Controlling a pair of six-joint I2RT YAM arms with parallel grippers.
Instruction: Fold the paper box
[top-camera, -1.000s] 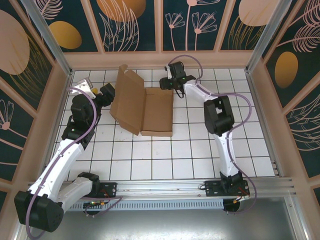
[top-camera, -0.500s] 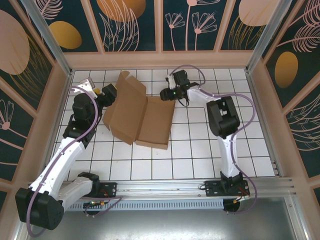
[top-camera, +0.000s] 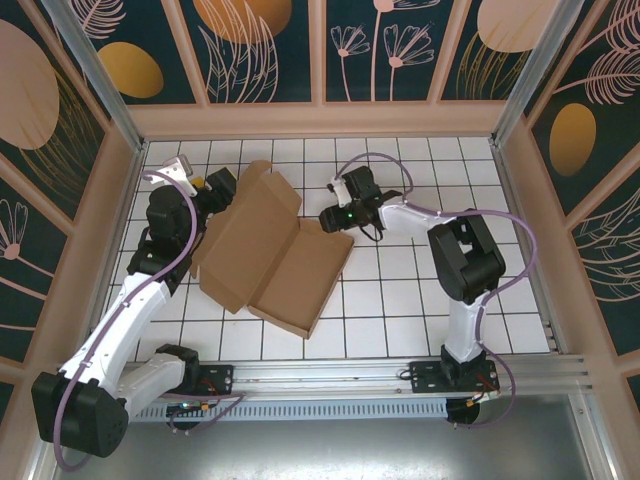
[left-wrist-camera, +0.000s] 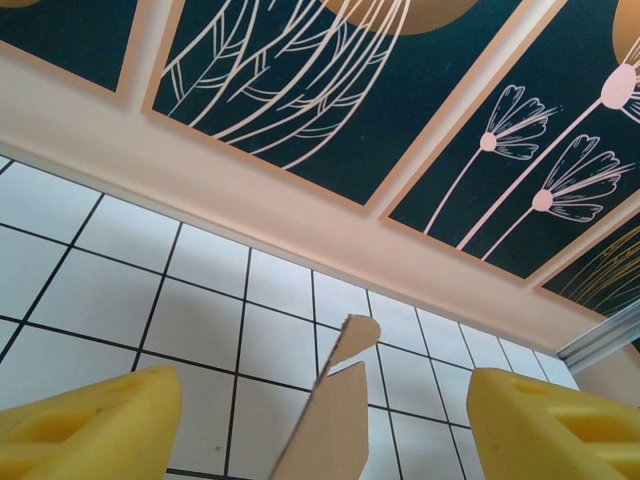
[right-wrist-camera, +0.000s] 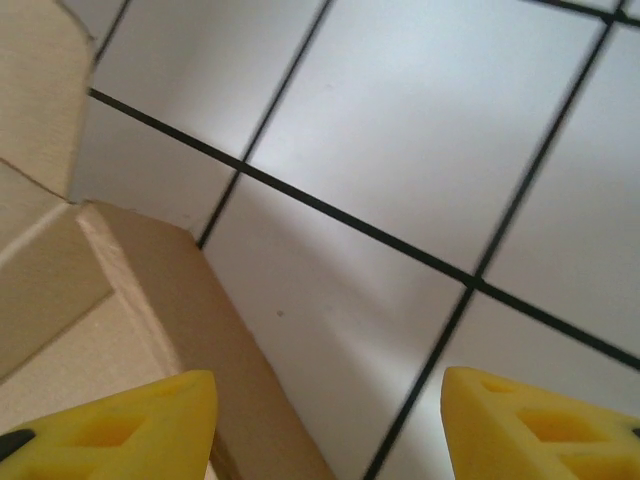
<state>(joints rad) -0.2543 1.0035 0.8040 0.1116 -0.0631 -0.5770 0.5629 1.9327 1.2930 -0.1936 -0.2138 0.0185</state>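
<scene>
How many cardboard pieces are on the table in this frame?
1. The paper box lies opened out on the table, left of centre, between the left gripper at its far-left edge and the right gripper at its far-right corner. None seems hidden.

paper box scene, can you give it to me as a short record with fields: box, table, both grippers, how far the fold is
paper box: brown cardboard, opened out, two panels with a crease between, lying skewed on the table
table: white tiles, dark grid lines
left gripper: open, at the box's far left edge, a flap standing between its fingers, not clamped
right gripper: open, low over the table at the box's right corner, not gripping it
fold state: not closed yet
</scene>
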